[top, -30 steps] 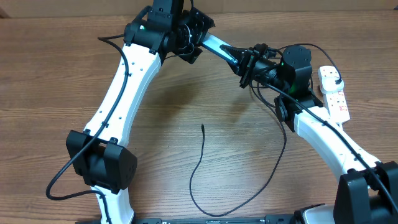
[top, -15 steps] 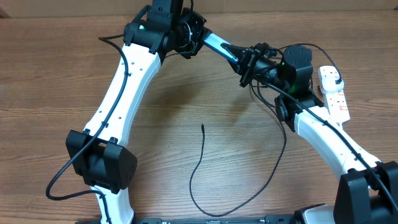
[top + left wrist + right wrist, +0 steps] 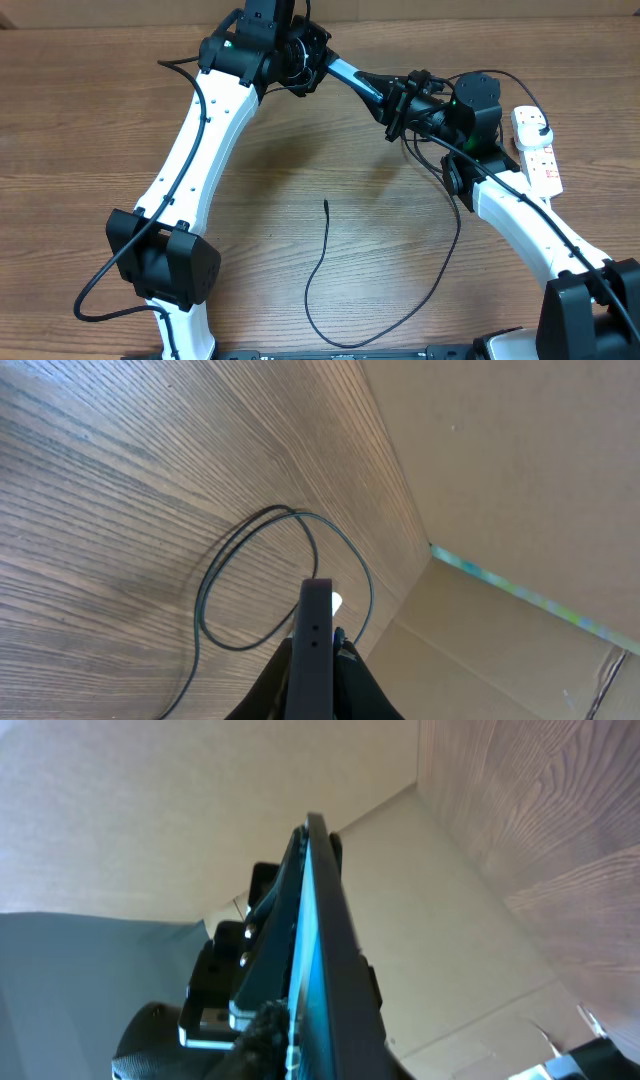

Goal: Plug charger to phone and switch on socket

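The phone (image 3: 357, 78) hangs in the air at the back of the table, held between both arms. My left gripper (image 3: 318, 62) is shut on its left end; in the left wrist view the phone (image 3: 315, 645) stands edge-on between the fingers of that gripper (image 3: 316, 685). My right gripper (image 3: 396, 100) holds the other end, with the lit blue screen (image 3: 318, 955) edge-on and a pad of the gripper (image 3: 322, 1045) against it. The charger (image 3: 322, 255) lies loose on the table, its tip (image 3: 326, 204) pointing away. The socket (image 3: 538, 152) sits at the far right with a black plug (image 3: 541, 128) in it.
A thin dark cable loop (image 3: 215, 575) lies on the wood below the left wrist. A cardboard wall (image 3: 520, 480) closes off the back of the table. The charger's cable (image 3: 455, 230) lies on the wood at the table's middle.
My left gripper has shut on the phone's left end. The phone has tipped slightly, showing less of its lit screen from above. Both arms stay where they were.
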